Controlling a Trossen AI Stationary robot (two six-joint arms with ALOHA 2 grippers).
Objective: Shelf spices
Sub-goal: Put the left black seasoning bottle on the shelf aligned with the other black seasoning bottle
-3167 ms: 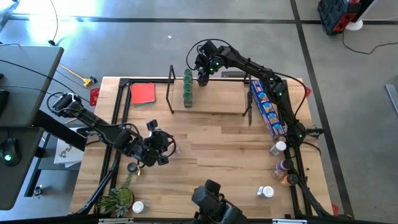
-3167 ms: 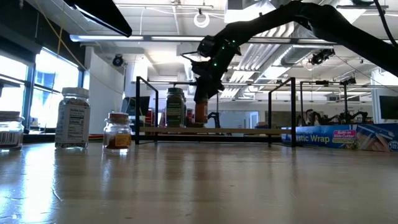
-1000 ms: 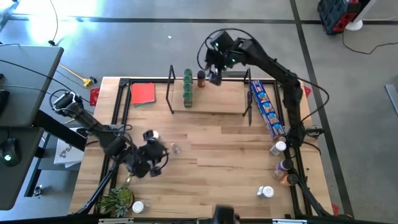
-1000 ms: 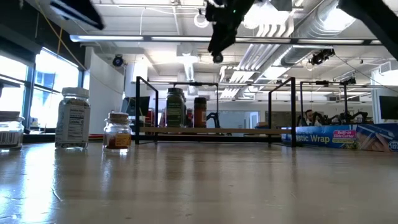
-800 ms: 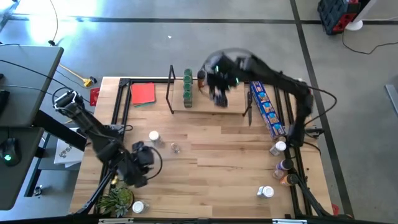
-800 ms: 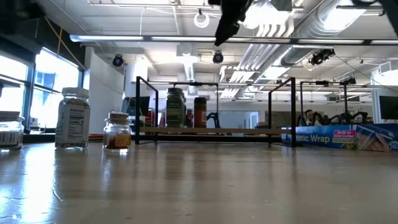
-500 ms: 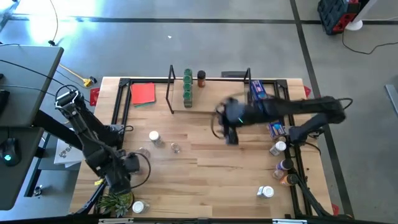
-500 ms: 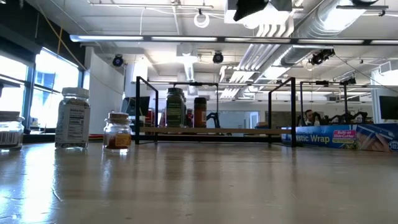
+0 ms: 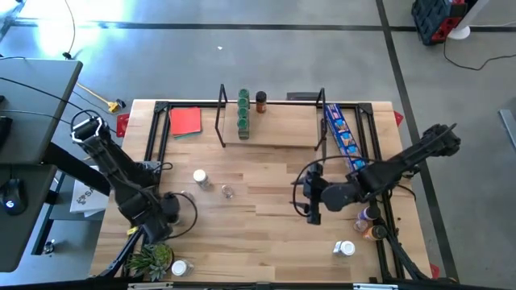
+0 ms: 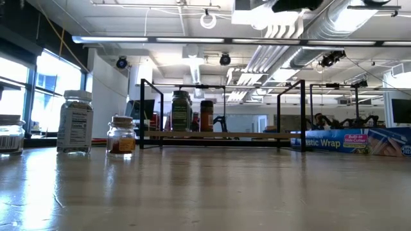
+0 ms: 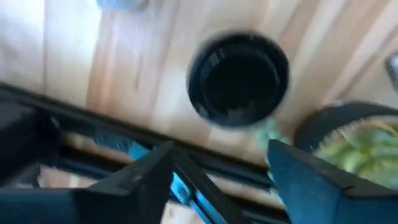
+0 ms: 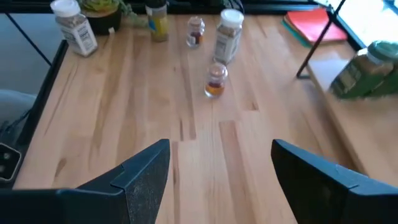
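- My left gripper (image 9: 156, 228) hangs near the worktop's front-left corner, fingers (image 11: 149, 168) spread wide and empty, right above a black-lidded round jar (image 11: 238, 79).
- My right gripper (image 9: 313, 197) is over the light-wood worktop (image 9: 266, 234) toward its right edge, fingers (image 12: 146, 171) parted, holding nothing.
- The low light-wood shelf with black metal end frames (image 9: 270, 129) sits along the back edge; green-lidded jars (image 9: 243, 109) stand at its left end, a brown-lidded jar (image 9: 260, 100) just beside them.
- More small jars (a white-lidded one (image 9: 201, 178) among them) stand loose toward the left edge.
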